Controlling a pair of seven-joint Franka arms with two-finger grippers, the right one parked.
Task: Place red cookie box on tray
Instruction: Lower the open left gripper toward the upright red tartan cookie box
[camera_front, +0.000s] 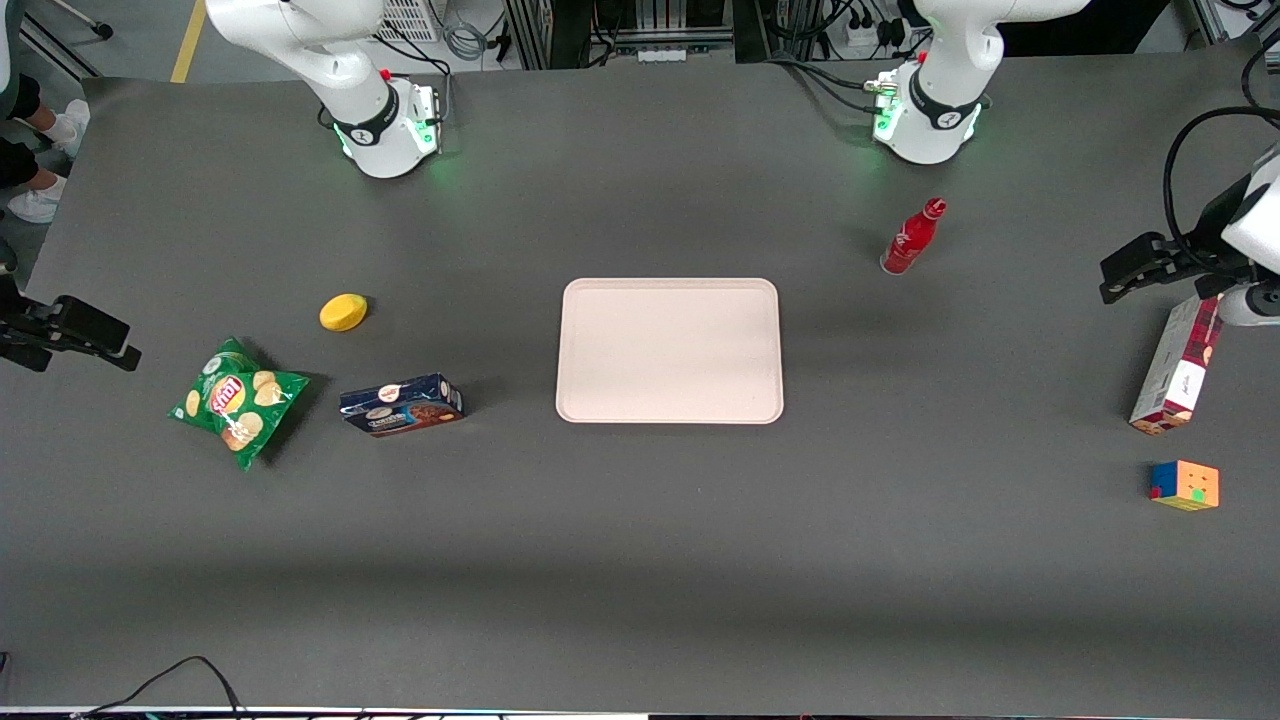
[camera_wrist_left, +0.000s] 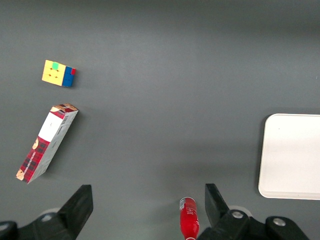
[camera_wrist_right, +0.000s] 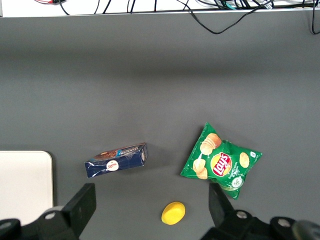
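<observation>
One red cookie box (camera_front: 1178, 366) lies on the table (camera_front: 640, 520) toward the working arm's end, well apart from the tray (camera_front: 670, 350) at the middle. Just nearer the front camera sits a cube (camera_front: 1185, 485). The gripper (camera_wrist_left: 149, 207) hangs above the box's upper end, fingers (camera_wrist_left: 80, 204) spread wide, holding nothing. A red bottle (camera_front: 912, 238) stands between tray and box

— What does the working arm look like from here?
— White rounded shell, black band at the joint, green light glowing at its base. A black cable loops off the wrist.
— And the gripper (camera_wrist_left: 147, 210)?
— Two black, wedge-shaped fingers (camera_wrist_left: 80, 202), silver screws on the mount.
</observation>
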